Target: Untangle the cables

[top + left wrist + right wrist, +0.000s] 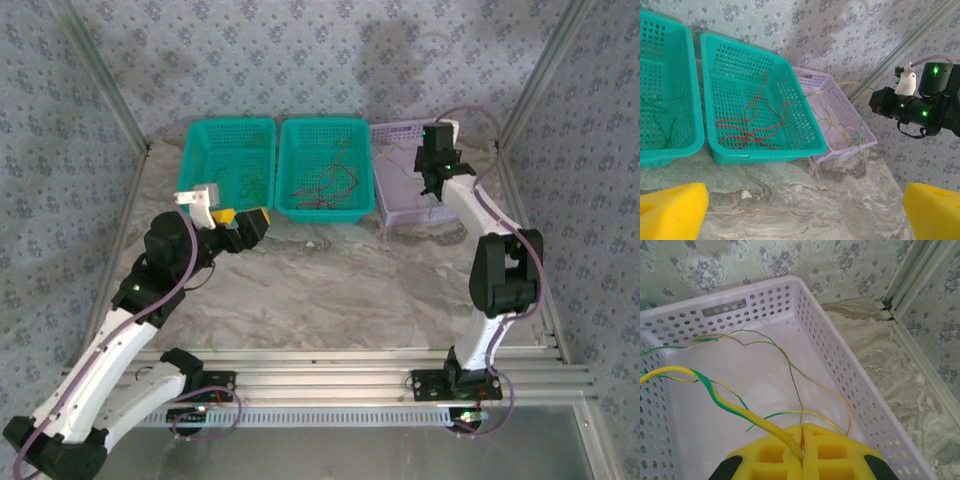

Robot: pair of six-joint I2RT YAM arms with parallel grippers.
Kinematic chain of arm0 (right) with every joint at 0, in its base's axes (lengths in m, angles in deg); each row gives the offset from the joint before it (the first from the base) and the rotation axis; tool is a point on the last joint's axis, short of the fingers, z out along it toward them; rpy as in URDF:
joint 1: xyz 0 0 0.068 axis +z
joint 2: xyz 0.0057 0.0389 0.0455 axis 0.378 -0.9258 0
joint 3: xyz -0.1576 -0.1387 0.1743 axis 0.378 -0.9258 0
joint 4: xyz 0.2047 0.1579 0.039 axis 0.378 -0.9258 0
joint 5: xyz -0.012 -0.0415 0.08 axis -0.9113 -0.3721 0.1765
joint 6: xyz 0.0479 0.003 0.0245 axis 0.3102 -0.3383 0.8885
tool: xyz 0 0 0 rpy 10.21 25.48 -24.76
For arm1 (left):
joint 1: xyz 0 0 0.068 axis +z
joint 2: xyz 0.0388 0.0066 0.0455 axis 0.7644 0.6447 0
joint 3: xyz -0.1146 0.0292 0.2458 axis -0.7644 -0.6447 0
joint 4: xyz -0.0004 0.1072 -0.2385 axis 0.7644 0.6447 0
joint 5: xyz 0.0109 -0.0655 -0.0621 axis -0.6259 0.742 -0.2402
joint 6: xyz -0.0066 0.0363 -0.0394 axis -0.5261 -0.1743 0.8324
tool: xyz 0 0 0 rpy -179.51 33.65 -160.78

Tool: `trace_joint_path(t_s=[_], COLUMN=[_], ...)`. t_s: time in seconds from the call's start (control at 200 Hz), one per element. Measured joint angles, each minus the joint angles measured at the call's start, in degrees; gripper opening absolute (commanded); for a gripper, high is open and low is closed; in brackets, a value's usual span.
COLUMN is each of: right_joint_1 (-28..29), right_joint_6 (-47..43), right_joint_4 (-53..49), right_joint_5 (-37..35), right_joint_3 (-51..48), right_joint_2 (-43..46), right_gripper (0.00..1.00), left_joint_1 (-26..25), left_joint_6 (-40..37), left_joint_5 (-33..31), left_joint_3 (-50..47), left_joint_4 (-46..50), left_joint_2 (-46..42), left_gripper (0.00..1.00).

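Hovering left gripper [240, 221]: jaws were spread wide; nothing sat between its yellow pads [670, 212]; it hung over the counter [330, 290], just in front of the left teal basket [230, 123] and the middle teal basket [323, 122]
Right gripper [803, 440]: was clamped tight on a yellow-green cable [746, 413]; it sat above the lilac basket [840, 365]
Held cable: ran up and to the left from the closed gripper in a loose arc; it left the right wrist view at the left edge
Yellow cables [790, 365]: thin yellow and green-yellow strands were looped inside the lilac basket; a few rose past its rim toward the right gripper
Red cables [747, 131]: lay as a loose tangle on the floor of the middle teal basket; well apart from both grippers
Green cables [662, 117]: were in the left teal basket; faint, layout hard to make out
Baskets: stood in a row at the far side of the counter; left teal, middle teal, then lilac on the right; side by side, close together
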Motion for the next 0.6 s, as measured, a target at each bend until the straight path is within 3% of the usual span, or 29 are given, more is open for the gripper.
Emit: trace_joint_path(t_s=[0.185, 0.6], right_joint_1=[-0.9, -7.5], right_joint_6=[0.3, 4.5], right_joint_4=[-2.6, -8.3], right_joint_5=[1.0, 4.9], right_joint_3=[6.8, 12.2], right_joint_2=[-7.3, -16.0], right_gripper=[0.0, 0.0], left_joint_1=[0.0, 0.0], left_joint_6=[0.0, 0.0], left_joint_5=[-0.4, -0.4], left_joint_3=[-0.6, -1.1], left_joint_4=[1.7, 2.6], left_joint_2=[1.1, 2.3], left_gripper=[1.0, 1.0])
